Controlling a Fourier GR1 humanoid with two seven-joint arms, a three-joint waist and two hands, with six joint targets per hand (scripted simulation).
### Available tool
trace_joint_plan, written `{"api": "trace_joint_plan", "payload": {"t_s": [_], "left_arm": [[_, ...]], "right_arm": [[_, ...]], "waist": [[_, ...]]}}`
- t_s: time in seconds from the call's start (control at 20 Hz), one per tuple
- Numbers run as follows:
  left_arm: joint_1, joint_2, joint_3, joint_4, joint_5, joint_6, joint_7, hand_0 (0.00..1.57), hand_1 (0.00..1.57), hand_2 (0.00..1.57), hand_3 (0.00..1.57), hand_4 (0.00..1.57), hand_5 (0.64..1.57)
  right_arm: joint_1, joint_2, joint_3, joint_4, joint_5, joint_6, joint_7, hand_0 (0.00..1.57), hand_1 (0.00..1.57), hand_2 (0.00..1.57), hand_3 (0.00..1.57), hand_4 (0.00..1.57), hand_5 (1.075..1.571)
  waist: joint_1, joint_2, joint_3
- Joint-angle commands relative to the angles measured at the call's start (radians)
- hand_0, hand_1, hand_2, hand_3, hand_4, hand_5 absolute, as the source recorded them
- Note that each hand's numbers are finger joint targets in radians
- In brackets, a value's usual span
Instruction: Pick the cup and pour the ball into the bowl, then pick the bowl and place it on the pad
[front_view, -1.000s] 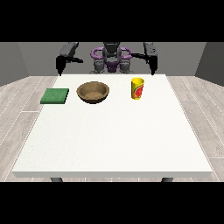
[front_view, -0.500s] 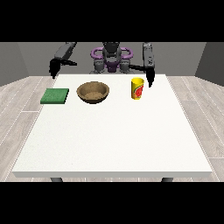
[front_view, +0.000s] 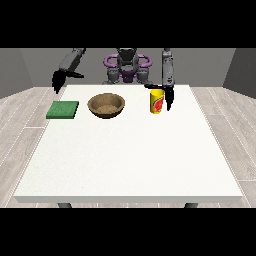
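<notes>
The cup (front_view: 157, 101) stands upright just beside the hand at the view's right (front_view: 169, 98), whose fingers hang straight, holding nothing

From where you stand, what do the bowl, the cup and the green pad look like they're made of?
Bowl: probably wood, brown with a mottled, matt inside. Cup: likely plastic or printed card, smooth yellow with a red mark. Pad: maybe foam or felt, flat, plain green, no shine.
</notes>
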Motion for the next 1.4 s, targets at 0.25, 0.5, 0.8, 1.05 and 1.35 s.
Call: {"api": "trace_joint_plan", "payload": {"t_s": [0.25,0.5,0.8,1.05,1.35], "left_arm": [[-0.035,0.052,-0.009,0.109,-0.184,0.312,-0.088,1.31,1.31,1.57,1.57,0.81,1.515],[-0.071,-0.013,-0.002,0.19,-0.209,0.441,-0.072,1.34,1.34,1.57,1.57,0.87,1.506],[-0.113,0.029,-0.122,0.109,-0.338,0.459,0.116,1.34,1.34,1.57,1.57,0.97,1.53],[-0.118,0.012,-0.26,0.061,-0.483,0.438,0.329,1.38,1.38,1.57,1.57,1.03,1.536],[-0.176,0.025,-0.385,0.072,-0.711,0.465,0.555,1.37,1.37,1.57,1.57,1.11,1.566]], "right_arm": [[-0.066,-0.057,-0.037,0.016,-0.052,0.066,-0.006,0.0,0.0,0.0,0.0,0.0,1.558],[-0.04,-0.108,-0.047,0.013,-0.062,0.118,0.0,0.0,0.0,0.0,0.0,0.0,1.556],[-0.042,-0.172,-0.119,0.247,-0.056,0.141,-0.058,0.0,0.0,0.0,0.0,0.0,1.557],[0.021,-0.189,-0.134,0.347,-0.041,0.127,-0.024,0.0,0.0,0.0,0.0,0.0,1.56],[0.059,-0.17,-0.133,0.411,-0.023,0.117,-0.058,0.0,0.0,0.0,0.0,0.0,1.558]], "waist": [[-0.069,0.082,0.001],[-0.119,0.055,-0.0001],[0.0,-0.066,0.0024],[0.074,-0.251,0.0026],[0.129,-0.312,0.0028]]}}
